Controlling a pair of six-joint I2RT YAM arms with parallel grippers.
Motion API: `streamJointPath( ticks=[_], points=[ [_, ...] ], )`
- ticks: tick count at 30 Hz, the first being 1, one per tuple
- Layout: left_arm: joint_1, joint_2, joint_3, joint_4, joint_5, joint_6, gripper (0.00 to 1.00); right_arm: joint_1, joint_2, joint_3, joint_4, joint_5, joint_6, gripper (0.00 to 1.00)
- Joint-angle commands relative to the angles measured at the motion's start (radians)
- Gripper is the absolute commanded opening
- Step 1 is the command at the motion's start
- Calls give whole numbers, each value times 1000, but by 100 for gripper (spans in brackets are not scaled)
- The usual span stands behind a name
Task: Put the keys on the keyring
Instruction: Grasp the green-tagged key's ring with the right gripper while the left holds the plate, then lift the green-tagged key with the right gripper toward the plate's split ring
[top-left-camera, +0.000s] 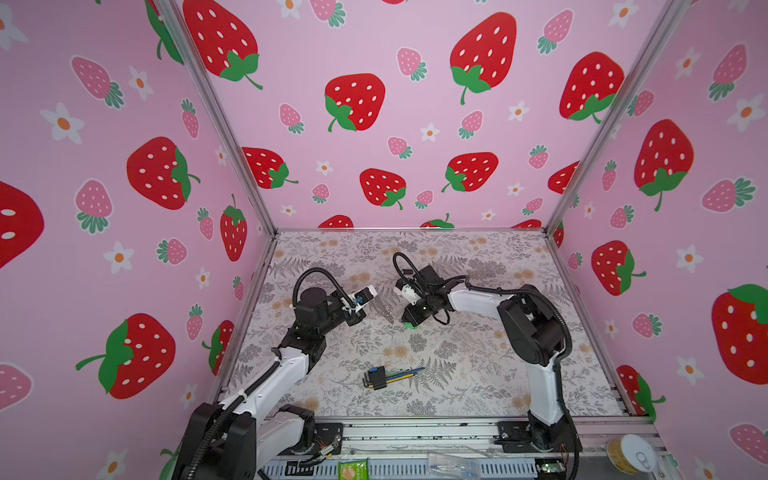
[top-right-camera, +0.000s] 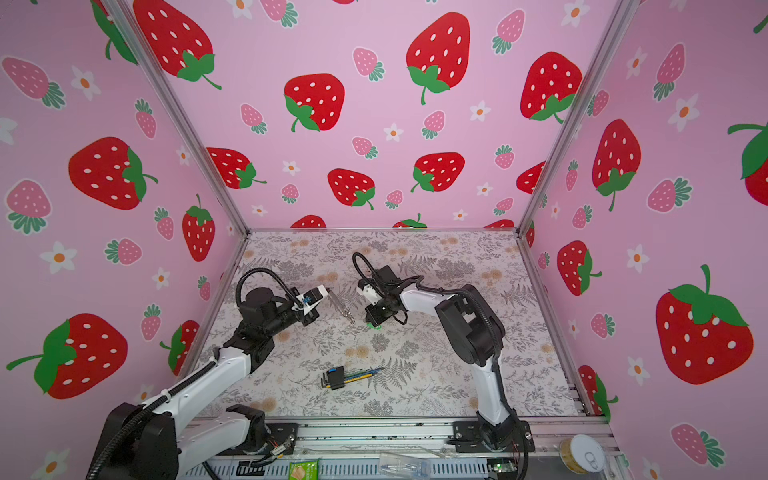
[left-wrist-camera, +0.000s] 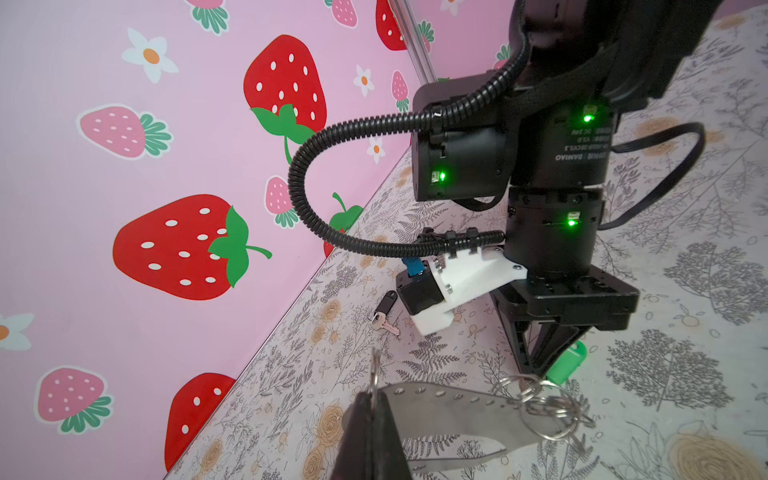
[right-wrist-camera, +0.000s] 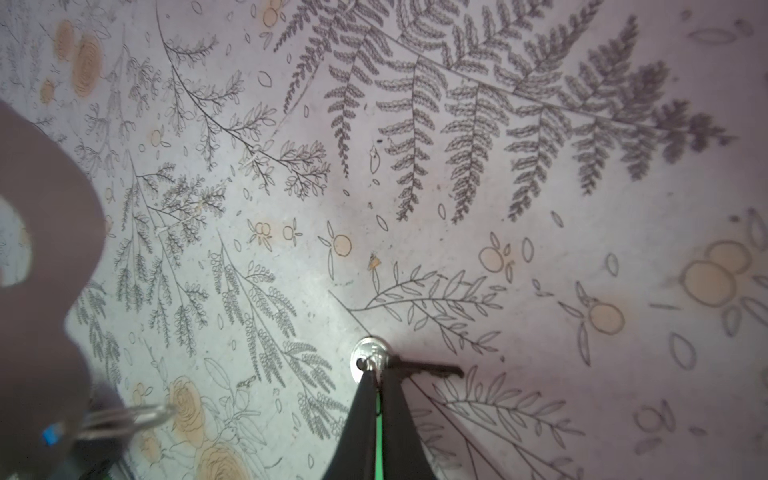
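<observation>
Around desk (top-left-camera: 457, 365) centre: left tool (left-wrist-camera: 371, 405) clamped on keyring (left-wrist-camera: 449, 399); right tool (right-wrist-camera: 376, 376) pinching green-tagged key (right-wrist-camera: 365, 353); black-tagged key (left-wrist-camera: 384, 309) loose nearby; hex wrenches (top-left-camera: 384, 376) near front edge.

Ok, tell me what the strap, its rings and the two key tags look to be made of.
The strap is flat, matte and grey-brown with a dotted, stitched-looking edge: probably leather or an imitation. The rings are thin, shiny, silvery loops, so metal. The green tag is smooth and evenly coloured, likely plastic. The black tag is glossy and moulded-looking, likely plastic too.
</observation>
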Motion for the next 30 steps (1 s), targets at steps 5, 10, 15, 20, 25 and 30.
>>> streamJointPath(
  ticks=[5, 10, 15, 20, 25, 30],
  points=[
    [-3, -1, 4, 48, 32, 19, 0, 6, -93, -46, -3, -2, -72, 2],
    [-6, -2, -2, 58, 48, 16, 0, 5, -194, -117, 32, 14, -126, 0],
    [-15, -2, -4, 58, 61, 19, 0, 2, -274, -185, 77, 27, -162, 0],
    [-24, -7, -4, 46, 88, 27, 0, -3, -338, -256, 146, 26, -190, 0],
    [-37, -9, -1, 27, 124, 41, 0, -13, -456, -362, 281, -5, -235, 0],
    [-71, -7, 6, -3, 185, 67, 0, -22, -601, -492, 419, -17, -298, 0]
  ],
)
